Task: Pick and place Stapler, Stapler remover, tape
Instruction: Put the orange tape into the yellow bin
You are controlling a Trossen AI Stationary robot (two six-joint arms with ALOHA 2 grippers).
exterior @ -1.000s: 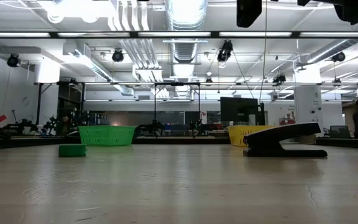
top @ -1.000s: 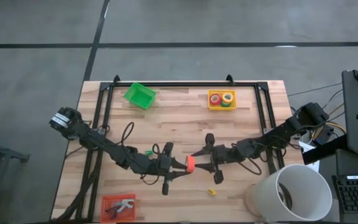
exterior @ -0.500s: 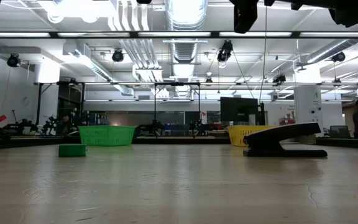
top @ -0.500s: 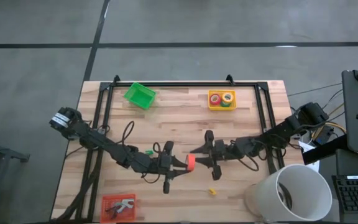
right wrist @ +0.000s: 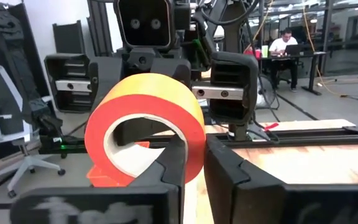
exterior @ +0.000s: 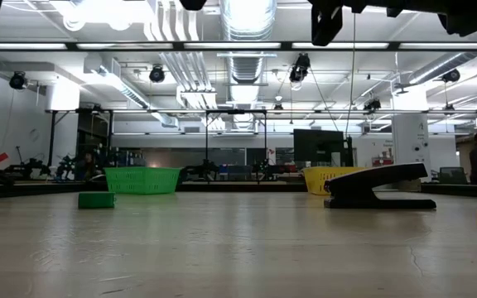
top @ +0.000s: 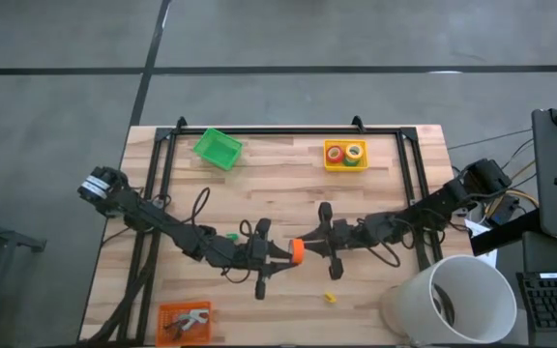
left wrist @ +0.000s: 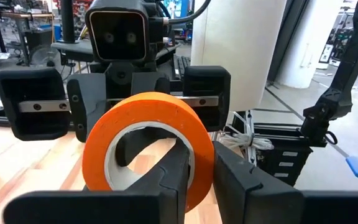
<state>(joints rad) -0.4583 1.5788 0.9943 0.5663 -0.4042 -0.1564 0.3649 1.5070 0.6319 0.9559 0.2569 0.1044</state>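
Overhead light is even and diffuse in the high view; the pale wooden slatted desk (top: 288, 193) is bright with only faint, soft shadows under the arms. Low view is backlit: long ceiling strip lights (exterior: 247, 12) blow out to white and the near desk surface carries a dull sheen, soft-focus up close. Wrist views: the orange ring of tape (left wrist: 146, 146) is sharp, the near dark fingers (left wrist: 166, 186) blurred, background soft.

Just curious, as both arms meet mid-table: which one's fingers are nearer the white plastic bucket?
Right. The right arm's fingers, pinching the orange roll of tape, sit on the side toward the white bucket; the left arm's fingers grip that roll from the farther side.
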